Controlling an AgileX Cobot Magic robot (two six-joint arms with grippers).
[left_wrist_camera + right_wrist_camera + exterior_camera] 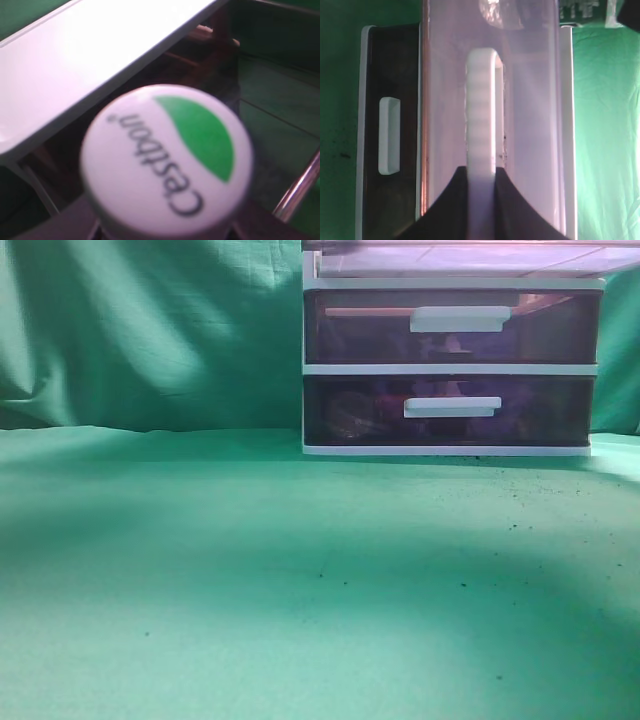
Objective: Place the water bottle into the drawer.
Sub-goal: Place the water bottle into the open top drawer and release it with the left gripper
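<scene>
The water bottle's white cap (167,160), printed with a green leaf and "Cestbon", fills the left wrist view. My left gripper (165,235) is shut on the bottle, and only its dark jaws show at the bottom edge. Beyond the cap lie the white top of the unit (75,65) and the dark inside of the open drawer (265,95). My right gripper (481,180) is shut on the drawer's white bar handle (482,100), against its translucent purple front (530,125). In the exterior view the drawer (460,258) shows only at the top edge. Neither gripper shows there.
The two lower drawers (450,340) (450,412) are shut, and one lower handle (389,135) shows in the right wrist view. Green cloth (250,580) covers the table and hangs behind. A thin metal rod (300,185) crosses the lower right of the left wrist view.
</scene>
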